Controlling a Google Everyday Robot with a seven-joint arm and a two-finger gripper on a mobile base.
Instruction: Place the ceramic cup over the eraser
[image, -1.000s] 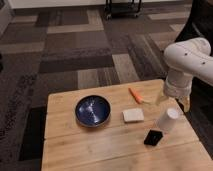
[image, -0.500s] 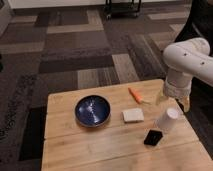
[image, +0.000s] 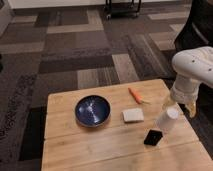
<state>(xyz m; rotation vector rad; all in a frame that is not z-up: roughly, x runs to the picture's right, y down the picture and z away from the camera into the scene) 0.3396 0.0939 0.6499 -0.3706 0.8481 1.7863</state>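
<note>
**Cup not yet picked up — eraser not yet covered**

The ceramic cup (image: 167, 120) sits just below the gripper (image: 180, 106), not yet held by it. The eraser (image: 133, 115), to the cup's left, lies bare; grasping, lateral carry and lowering remain. A dark block (image: 153, 137) lies just below the cup, the table (image: 100, 150) edge near at right. The carrot (image: 136, 95) lies beyond the eraser, the blue bowl to the eraser's left.

1. The gripper (image: 176, 106) sits at the table's right side, just above the ceramic cup (image: 167, 120); the white arm's wrist covers most of it.
2. The arm (image: 195, 70) runs off the right edge, its base out of sight.
3. The wooden table (image: 100, 145) is cut off along the bottom.
4. The black cart (image: 122, 6) at the top is cropped, only its lower frame showing.
</note>
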